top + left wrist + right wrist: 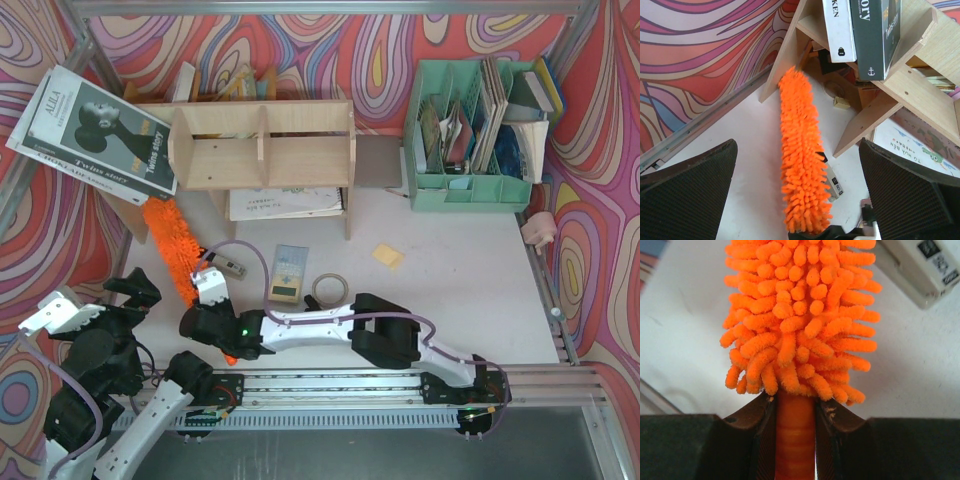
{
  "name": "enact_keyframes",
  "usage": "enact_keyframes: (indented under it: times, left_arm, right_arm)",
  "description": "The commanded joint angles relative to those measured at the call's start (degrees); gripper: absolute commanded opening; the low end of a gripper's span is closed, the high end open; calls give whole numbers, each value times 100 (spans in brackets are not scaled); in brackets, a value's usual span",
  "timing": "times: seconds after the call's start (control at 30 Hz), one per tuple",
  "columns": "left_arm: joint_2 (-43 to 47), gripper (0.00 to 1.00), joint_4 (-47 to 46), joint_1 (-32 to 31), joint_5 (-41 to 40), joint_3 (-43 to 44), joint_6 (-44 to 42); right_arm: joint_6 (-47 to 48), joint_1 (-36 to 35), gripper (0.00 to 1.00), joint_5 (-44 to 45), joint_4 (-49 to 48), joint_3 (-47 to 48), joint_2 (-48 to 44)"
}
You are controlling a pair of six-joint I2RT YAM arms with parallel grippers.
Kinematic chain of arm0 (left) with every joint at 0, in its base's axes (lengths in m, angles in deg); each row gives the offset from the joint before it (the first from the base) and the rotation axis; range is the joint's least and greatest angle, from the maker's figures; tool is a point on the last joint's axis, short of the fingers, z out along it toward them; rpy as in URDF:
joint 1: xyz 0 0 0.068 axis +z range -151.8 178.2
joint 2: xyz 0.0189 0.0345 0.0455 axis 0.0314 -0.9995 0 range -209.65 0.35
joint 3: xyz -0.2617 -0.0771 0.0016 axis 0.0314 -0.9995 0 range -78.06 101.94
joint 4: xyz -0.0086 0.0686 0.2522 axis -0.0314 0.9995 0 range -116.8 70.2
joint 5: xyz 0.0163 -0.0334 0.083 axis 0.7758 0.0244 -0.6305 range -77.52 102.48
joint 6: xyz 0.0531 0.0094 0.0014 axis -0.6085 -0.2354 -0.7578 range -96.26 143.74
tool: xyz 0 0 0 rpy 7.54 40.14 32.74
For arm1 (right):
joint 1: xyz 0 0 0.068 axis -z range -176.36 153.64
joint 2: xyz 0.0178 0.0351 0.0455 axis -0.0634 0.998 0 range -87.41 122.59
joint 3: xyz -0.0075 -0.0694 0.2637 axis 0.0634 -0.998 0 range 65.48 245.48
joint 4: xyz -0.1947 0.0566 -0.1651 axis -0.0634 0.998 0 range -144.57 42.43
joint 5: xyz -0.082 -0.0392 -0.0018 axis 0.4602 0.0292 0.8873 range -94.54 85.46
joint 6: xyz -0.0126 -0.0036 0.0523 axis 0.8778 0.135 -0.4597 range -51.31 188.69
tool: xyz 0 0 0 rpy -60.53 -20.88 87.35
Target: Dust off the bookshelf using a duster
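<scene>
The orange fluffy duster (170, 248) is held over the table, its tip near the left leg of the light plywood bookshelf (265, 145). My right gripper (205, 325) is shut on the duster's orange handle (795, 437), just below the fluffy head (800, 315). My left gripper (125, 300) is open and empty at the near left, to the left of the duster (800, 160). In the left wrist view the bookshelf (900, 85) stands ahead with books on it.
A mint-green file organiser (470, 135) stands at the back right. Magazines (95, 125) lean at the back left. A small white device (228, 265), a card (288, 272), a tape roll (328, 290) and a yellow note (388, 255) lie on the table. Papers (285, 203) lie under the shelf.
</scene>
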Motion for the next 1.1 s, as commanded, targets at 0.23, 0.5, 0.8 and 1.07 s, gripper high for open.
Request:
enact_keyframes:
  times: [0.23,0.5,0.8,1.07]
  left_arm:
    - [-56,98,-73,36,-38,-72,-51]
    - [-22,98,-57,35,-58,-72,-51]
    - [15,98,-79,34,-46,-89,-57]
    - [6,98,-49,35,-55,-72,-45]
  right_arm:
    - [600,141,0,458,-501,715,-467]
    - [996,136,0,527,-907,778,-811]
    - [-149,140,0,51,-376,-16,-291]
    - [-306,141,0,-231,-108,132,-47]
